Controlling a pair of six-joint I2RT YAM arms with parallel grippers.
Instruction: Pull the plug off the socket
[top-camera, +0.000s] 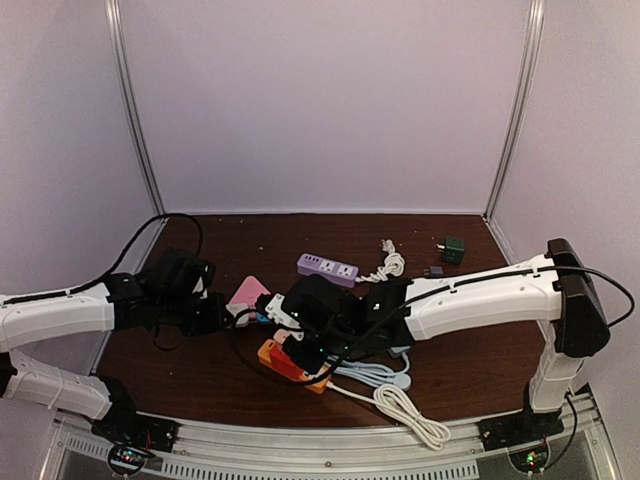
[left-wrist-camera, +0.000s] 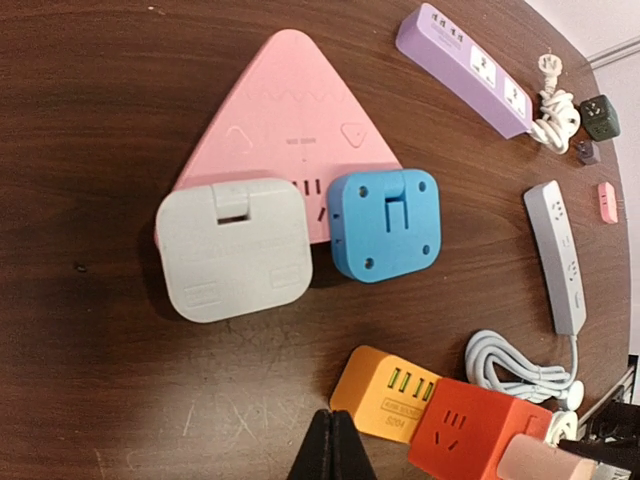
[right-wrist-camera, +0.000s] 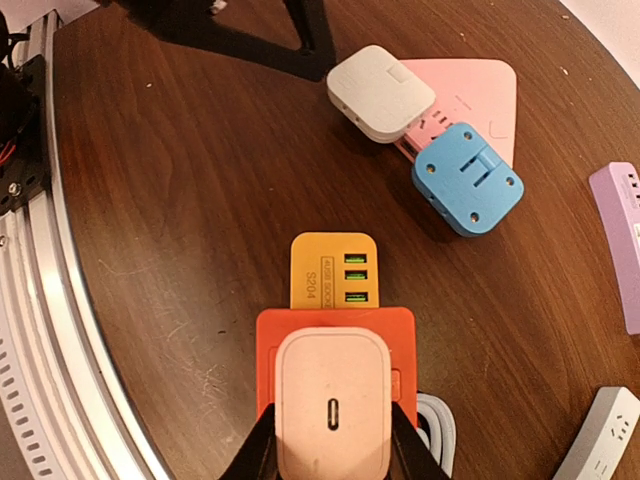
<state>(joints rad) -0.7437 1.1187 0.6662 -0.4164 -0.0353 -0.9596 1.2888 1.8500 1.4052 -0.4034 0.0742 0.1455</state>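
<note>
My right end effector (right-wrist-camera: 333, 450) pinches the pale pink plug (right-wrist-camera: 333, 400) by its two sides. The plug sits in the red socket block (right-wrist-camera: 330, 325), towards the near edge of the table (right-wrist-camera: 170, 200). My left end effector (left-wrist-camera: 333, 445), pressed together, hangs to the left of it.

plug (right-wrist-camera: 332, 405) on socket (right-wrist-camera: 335, 318); triangular strip (right-wrist-camera: 480, 90) behind socket, leftward

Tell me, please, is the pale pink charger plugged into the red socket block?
Plugged in: the pale pink charger sits flush on the red socket block, no prongs showing, the right gripper's jaws clamping its sides.
</note>
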